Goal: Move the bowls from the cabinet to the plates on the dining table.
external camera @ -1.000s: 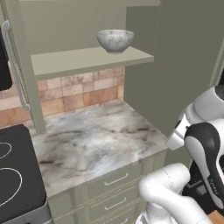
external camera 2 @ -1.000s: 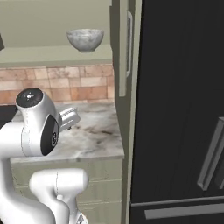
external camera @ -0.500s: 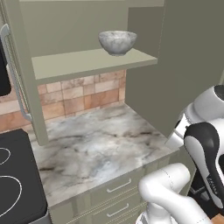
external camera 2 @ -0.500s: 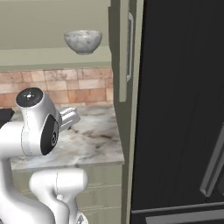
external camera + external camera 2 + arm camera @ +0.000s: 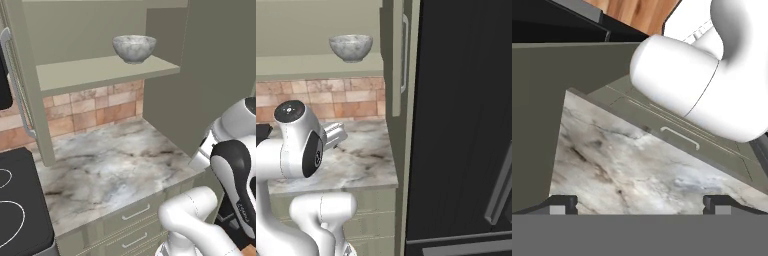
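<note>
Left base view: grey stone-like bowl is sitting upright near the right end of the open cabinet shelf, above the marble worktop. Black stove is showing at lower left. The arm is folded low at lower right, well apart from the bowl. Against the frame half a second ago, the whole picture is holding still: bowl and shelf are sitting in the same place, so neither the base nor the bowl is moving.

Right base view: same bowl is resting on the shelf, left of the cabinet door with its long silver handle. A dark fridge front is filling the right side. The scene is holding still here too.

Hand view: gripper is looking down over the worktop edge and drawer fronts; fingertips are standing spread wide, pinching nothing.

Judgement: the bowl is looking rigid, fairly heavy and breakable, with a smooth curved wall likely to slip. Best hold is probably over the rim, one finger inside, one outside.
</note>
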Controlling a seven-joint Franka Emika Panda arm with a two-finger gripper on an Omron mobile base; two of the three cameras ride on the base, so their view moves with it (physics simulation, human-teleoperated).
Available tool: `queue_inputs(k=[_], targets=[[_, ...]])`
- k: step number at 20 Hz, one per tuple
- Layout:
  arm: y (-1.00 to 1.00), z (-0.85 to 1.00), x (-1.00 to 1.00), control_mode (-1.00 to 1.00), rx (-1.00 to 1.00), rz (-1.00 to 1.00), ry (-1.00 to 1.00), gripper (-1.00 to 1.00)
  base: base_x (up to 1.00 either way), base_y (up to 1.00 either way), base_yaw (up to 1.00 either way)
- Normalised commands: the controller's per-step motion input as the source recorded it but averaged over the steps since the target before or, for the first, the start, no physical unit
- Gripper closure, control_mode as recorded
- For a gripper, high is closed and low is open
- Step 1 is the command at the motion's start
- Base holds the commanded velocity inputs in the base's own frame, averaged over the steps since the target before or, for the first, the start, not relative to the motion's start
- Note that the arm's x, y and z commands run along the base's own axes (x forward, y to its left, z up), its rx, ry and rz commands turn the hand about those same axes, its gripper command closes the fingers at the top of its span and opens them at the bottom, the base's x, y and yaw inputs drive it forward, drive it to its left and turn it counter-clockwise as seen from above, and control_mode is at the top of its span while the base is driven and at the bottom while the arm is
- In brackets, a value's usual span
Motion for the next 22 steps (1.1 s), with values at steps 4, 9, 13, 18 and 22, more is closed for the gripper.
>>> queue_inputs(k=[4,9,13,18,22], targets=[[0.03,0.00,0.00,-1.00,-0.05,0.00,0.00,-1.00,0.00,0.00,0.00],[0.00,0.27,-0.04,-1.00,-0.07,0.00,-0.05,-1.00,0.00,0.00,0.00],[0.00,0.60,-0.12,-1.00,-0.10,0.00,-0.09,-1.00,0.00,0.00,0.00],[0.00,0.66,-0.05,-1.00,-0.08,0.00,-0.08,-1.00,0.00,0.00,0.00],[0.00,0.56,0.00,-1.00,-0.04,0.00,-0.03,-1.00,0.00,0.00,0.00]])
